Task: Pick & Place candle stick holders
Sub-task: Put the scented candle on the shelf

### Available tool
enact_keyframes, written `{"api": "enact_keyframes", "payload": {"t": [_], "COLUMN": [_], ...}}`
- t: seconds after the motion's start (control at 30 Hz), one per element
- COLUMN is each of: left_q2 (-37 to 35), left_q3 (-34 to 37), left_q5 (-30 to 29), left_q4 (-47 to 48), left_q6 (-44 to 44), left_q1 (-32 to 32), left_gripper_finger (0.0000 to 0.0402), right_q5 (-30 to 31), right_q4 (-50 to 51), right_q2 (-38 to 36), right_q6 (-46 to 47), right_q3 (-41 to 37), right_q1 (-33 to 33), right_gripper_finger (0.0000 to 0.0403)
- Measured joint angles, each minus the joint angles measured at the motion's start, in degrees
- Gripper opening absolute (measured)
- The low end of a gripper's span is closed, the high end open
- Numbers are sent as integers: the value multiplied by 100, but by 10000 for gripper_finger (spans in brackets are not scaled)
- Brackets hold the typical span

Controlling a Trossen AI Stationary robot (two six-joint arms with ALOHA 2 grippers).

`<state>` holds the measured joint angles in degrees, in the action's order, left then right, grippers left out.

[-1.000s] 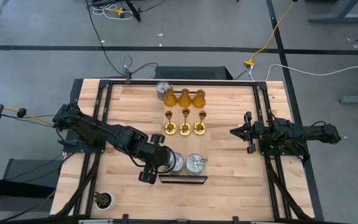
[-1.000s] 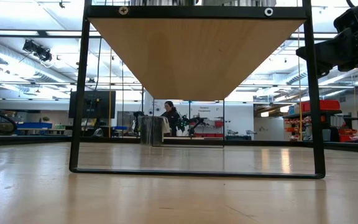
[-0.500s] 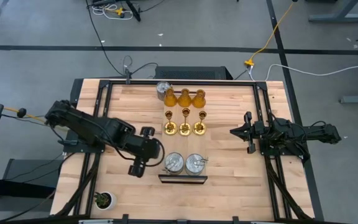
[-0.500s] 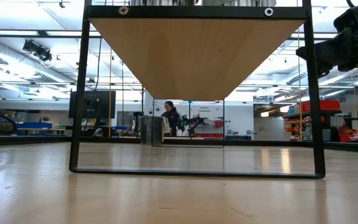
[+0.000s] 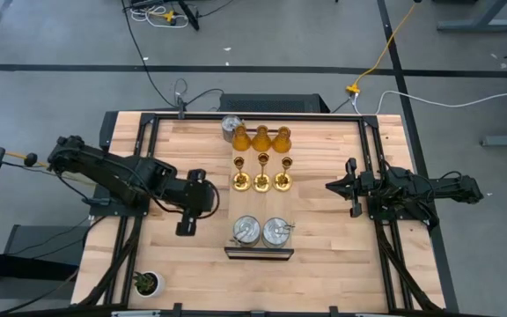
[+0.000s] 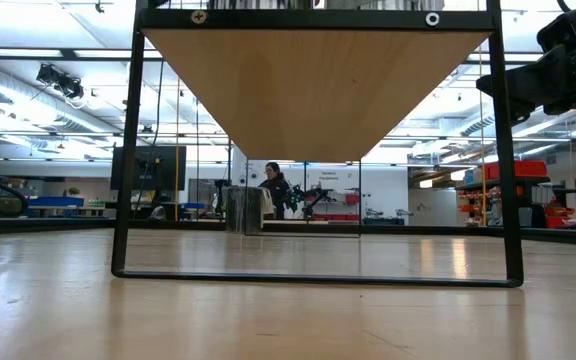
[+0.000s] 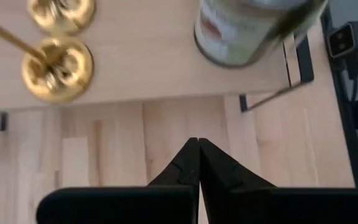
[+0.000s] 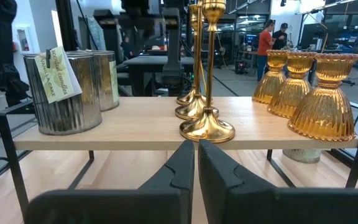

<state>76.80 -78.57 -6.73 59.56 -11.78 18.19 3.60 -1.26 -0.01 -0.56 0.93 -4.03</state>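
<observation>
You see three gold candlesticks [image 5: 262,180] in a row at mid-table. Beyond them stand three amber bell-shaped holders [image 5: 261,138], with one silver tin [image 5: 231,126] just beside the leftmost. Nearer than the gold row sit two more silver tins [image 5: 261,232]. Left of that row, your left gripper [image 5: 186,224] hovers clenched, empty. Your right gripper [image 5: 351,187], also clenched and empty, waits to the right.

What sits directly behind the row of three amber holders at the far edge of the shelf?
One silver holder stands behind the leftmost of the amber holders, partly hidden by it from above. Behind the other two only the shelf's dark end rail and bare table top show.
</observation>
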Motion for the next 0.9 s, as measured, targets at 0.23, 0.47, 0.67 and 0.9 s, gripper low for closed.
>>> {"api": "enact_keyframes", "payload": {"t": [0.23, 0.47, 0.67, 0.9], "left_q2": [-845, -1806, -2582, -3040], "left_q3": [1403, 2518, 3378, 4241], "left_q5": [309, 316, 316, 304], "left_q4": [-1036, -1705, -2375, -3400], "left_q6": [-109, 22, 304, 352], "left_q1": [-243, -559, -833, -1122], "left_gripper_finger": [4, 4, 7, 5], "right_q5": [0, 0, 0, 0], "right_q4": [0, 0, 0, 0], "right_q2": [0, 0, 0, 0], "right_q6": [0, 0, 0, -1], "right_q3": [-1, -2, -1, 0], "right_q1": [2, 2, 0, 1], "right_gripper_finger": [27, 27, 27, 27]}}
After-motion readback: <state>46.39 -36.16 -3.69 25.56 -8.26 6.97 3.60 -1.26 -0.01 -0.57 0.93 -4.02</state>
